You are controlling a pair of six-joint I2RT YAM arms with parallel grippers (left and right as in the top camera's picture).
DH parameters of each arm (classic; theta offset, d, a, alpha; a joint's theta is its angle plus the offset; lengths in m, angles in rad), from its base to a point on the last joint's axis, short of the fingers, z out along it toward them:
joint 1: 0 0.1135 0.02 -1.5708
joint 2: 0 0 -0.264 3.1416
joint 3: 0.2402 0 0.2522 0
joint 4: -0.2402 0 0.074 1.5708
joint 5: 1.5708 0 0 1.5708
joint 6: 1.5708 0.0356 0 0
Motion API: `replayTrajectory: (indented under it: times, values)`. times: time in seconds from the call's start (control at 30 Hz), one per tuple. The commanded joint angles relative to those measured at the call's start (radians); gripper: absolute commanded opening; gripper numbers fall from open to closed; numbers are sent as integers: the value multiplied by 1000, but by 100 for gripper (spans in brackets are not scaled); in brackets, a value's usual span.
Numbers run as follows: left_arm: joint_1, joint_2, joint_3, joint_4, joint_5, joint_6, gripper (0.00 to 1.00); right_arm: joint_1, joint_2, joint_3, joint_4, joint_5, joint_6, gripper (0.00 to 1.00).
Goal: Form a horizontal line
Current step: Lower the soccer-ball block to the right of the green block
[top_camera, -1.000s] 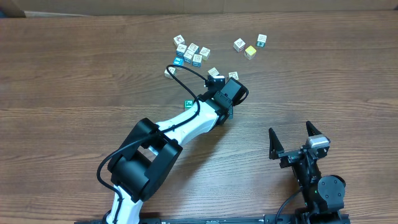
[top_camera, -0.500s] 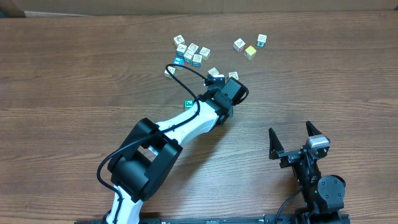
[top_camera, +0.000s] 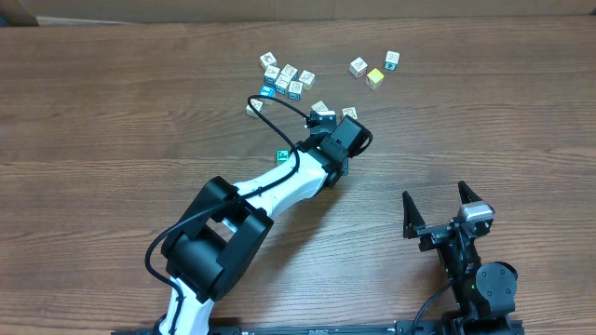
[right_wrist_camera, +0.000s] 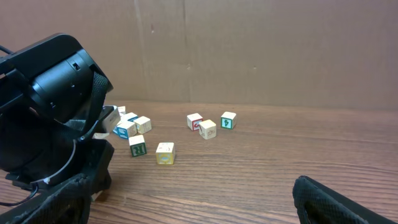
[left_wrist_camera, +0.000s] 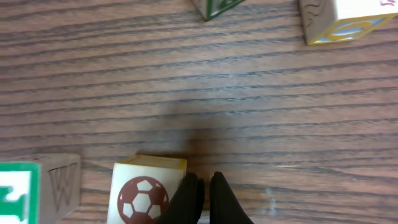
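The horizontal line (left_wrist_camera: 134,186) showed in the left wrist view as only two small cubes side by side at the bottom edge, with a strip of bare wood between them. One was a soccer-ball block (left_wrist_camera: 143,198) with a white face, a brown ball and a yellow top edge. To its left sat a plain wooden W block (left_wrist_camera: 61,186) whose neighbouring face was bright green.

The left gripper (left_wrist_camera: 205,183) had its two black, tapered fingertips pressed together with nothing between them. They rested at the soccer-ball block's right edge; whether they touched it could not be told.

Farther up the dark, grained wooden table (left_wrist_camera: 249,93) lay a green-faced cube (left_wrist_camera: 214,6) and a cream cube (left_wrist_camera: 342,18) with blue and yellow print, apart from each other and from the pair.

From overhead, the left arm's head covered the soccer-ball block. A tight cluster of cubes (top_camera: 284,79) lay beyond it, three more cubes (top_camera: 372,67) to the right, and the green-faced W block beside the white forearm.

The right gripper (top_camera: 438,212) hung near the table's front edge, well apart from every cube, its jaws spread wide and empty.
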Motion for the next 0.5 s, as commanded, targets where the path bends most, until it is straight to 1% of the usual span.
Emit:
replayTrajectory:
  times: [0.0, 0.47]
  values:
    - [2, -11, -8, -13, -71, -51, 4, -2, -12, -11, 2, 6, -4, 100]
    - [2, -11, -8, -23, -103, -50, 4, -2, -12, -11, 2, 6, -4, 100]
